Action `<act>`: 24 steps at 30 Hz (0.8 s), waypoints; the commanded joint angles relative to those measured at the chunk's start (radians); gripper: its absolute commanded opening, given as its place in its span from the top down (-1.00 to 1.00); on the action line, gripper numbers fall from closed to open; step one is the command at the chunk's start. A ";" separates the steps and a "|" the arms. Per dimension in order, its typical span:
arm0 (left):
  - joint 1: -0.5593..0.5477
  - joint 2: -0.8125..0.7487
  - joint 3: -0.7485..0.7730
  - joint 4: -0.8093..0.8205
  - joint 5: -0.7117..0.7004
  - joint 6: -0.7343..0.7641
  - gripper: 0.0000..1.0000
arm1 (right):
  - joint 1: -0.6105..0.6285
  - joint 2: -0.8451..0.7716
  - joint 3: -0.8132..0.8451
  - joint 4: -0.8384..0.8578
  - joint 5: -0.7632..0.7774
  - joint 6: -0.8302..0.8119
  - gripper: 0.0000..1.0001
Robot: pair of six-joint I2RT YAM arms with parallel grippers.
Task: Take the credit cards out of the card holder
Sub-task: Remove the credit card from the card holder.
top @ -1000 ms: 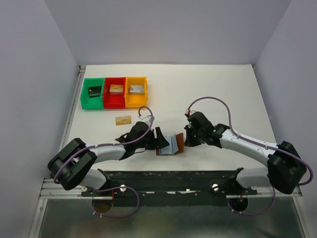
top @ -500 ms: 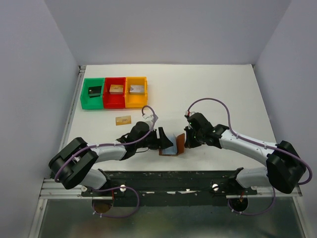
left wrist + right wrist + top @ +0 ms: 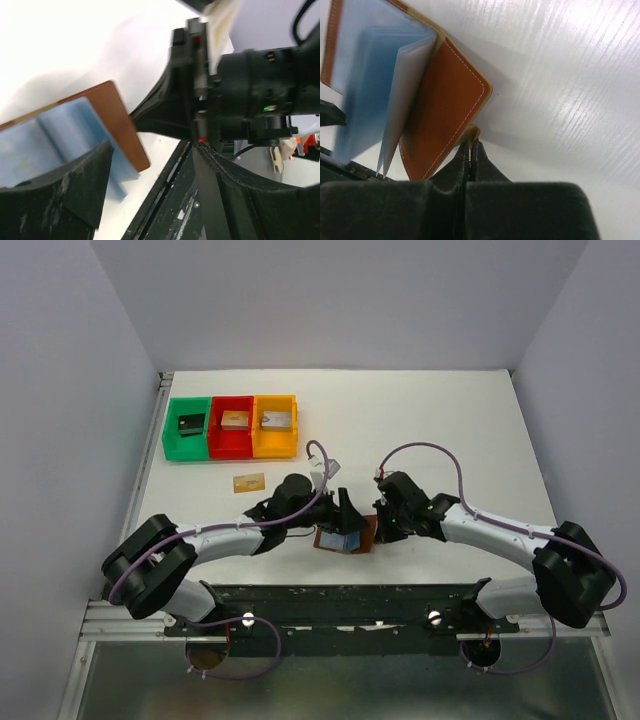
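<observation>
The card holder (image 3: 352,539), a brown leather bifold wallet, stands open on the table between the two arms. Its pale blue-grey pockets (image 3: 372,85) fan out from the brown cover (image 3: 447,110). My right gripper (image 3: 471,145) is shut on the little snap tab (image 3: 474,133) at the cover's edge. My left gripper (image 3: 345,515) hangs open right over the card holder. Its fingers (image 3: 55,190) hover above the blue pockets (image 3: 45,137), with nothing gripped. One tan-gold credit card (image 3: 249,482) lies flat on the table to the left. Any cards inside the pockets are hidden.
Green (image 3: 187,427), red (image 3: 231,426) and orange (image 3: 275,425) bins stand in a row at the back left, each with a small block inside. The black rail (image 3: 165,200) at the table's near edge runs just below the card holder. White walls enclose the table.
My left gripper has moved right and now covers the card holder's left half, still open. The right gripper has kept its grip on the tab, and the holder has shifted slightly.
</observation>
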 commanded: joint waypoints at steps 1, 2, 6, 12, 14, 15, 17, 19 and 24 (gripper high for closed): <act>-0.028 0.049 0.073 0.008 0.080 0.054 -0.51 | -0.002 0.019 -0.028 0.031 0.040 0.026 0.99; -0.034 0.062 0.085 0.007 0.085 0.059 -0.51 | -0.002 0.021 -0.031 0.031 0.046 0.028 0.99; -0.060 0.119 0.136 -0.016 0.105 0.077 -0.51 | -0.002 0.032 -0.043 0.031 0.055 0.049 0.99; -0.080 0.136 0.142 -0.027 0.079 0.083 -0.50 | -0.008 0.061 -0.046 0.026 0.070 0.078 0.99; -0.080 0.084 0.113 -0.061 0.007 0.099 -0.51 | -0.022 0.079 -0.043 0.021 0.073 0.094 0.99; -0.080 0.048 0.093 -0.090 -0.054 0.105 -0.51 | -0.028 0.093 -0.040 0.021 0.070 0.101 0.99; -0.077 -0.026 0.055 -0.157 -0.173 0.100 -0.51 | -0.037 0.114 -0.043 0.031 0.063 0.115 0.99; -0.068 -0.103 0.008 -0.211 -0.258 0.082 -0.51 | -0.048 0.133 -0.047 0.046 0.055 0.125 0.99; -0.037 -0.253 -0.083 -0.279 -0.364 0.036 -0.51 | -0.068 0.153 -0.061 0.083 0.035 0.140 0.99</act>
